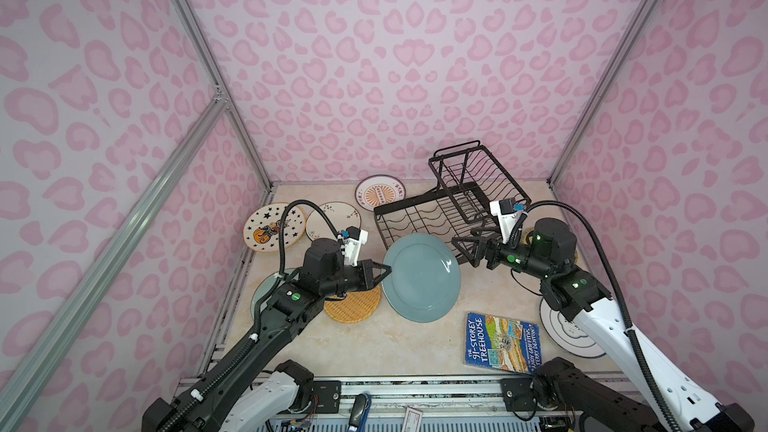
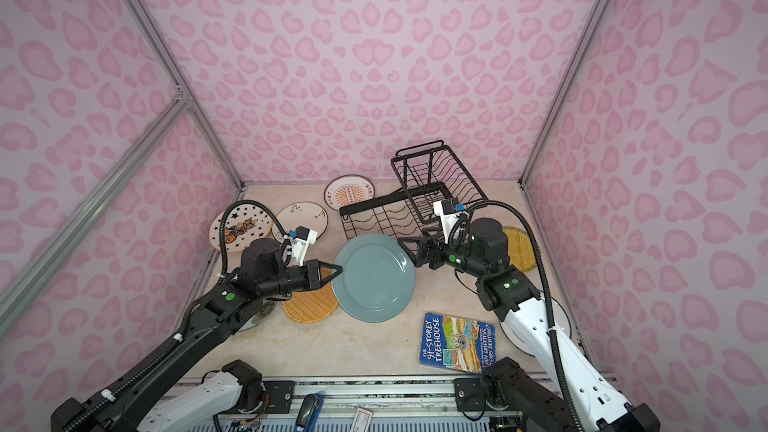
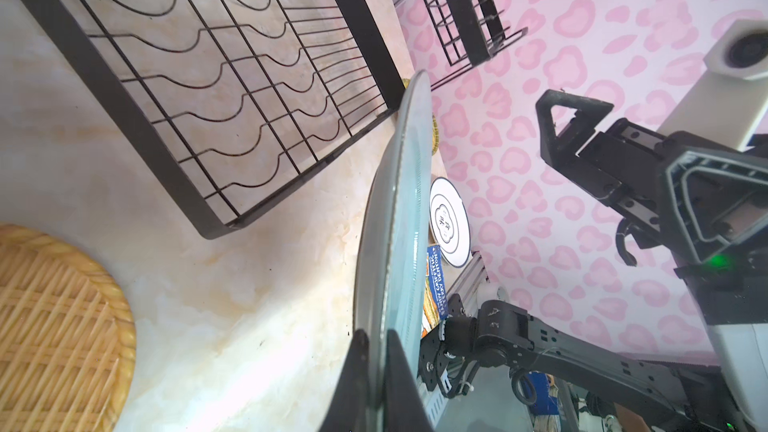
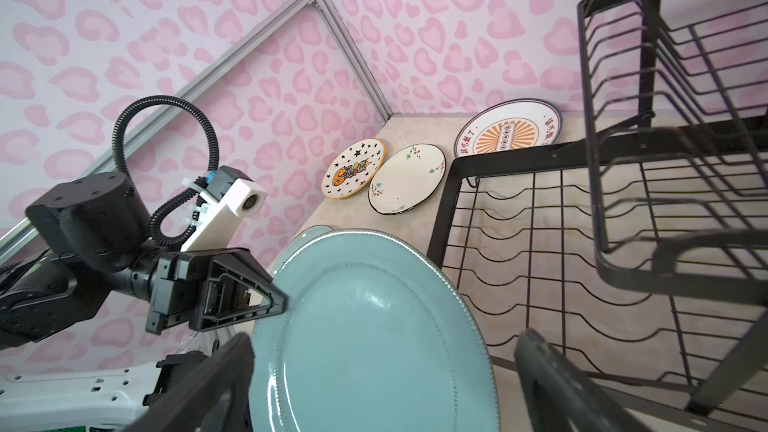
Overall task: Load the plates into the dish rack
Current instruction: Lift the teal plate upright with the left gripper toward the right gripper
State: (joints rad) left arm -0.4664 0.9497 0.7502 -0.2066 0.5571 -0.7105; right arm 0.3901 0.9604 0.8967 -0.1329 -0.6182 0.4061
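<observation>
Tabletop point(image 1: 374, 347), teal plate point(image 1: 422, 278) in left jaws

plain teal-grey round plate point(image 1: 422, 278); orange woven-look round plate point(image 1: 357, 306); white star-patterned round plate point(image 1: 262, 222); black wire dish rack point(image 3: 112, 91); pink-spotted walls point(image 1: 374, 56)

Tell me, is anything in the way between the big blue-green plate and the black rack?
Nothing lies in the flat tray of the dish rack, and the teal-grey plate, pinched by the left gripper, hangs beside it. Only the open right gripper hovers at the plate's rim near the rack's corner.
</observation>
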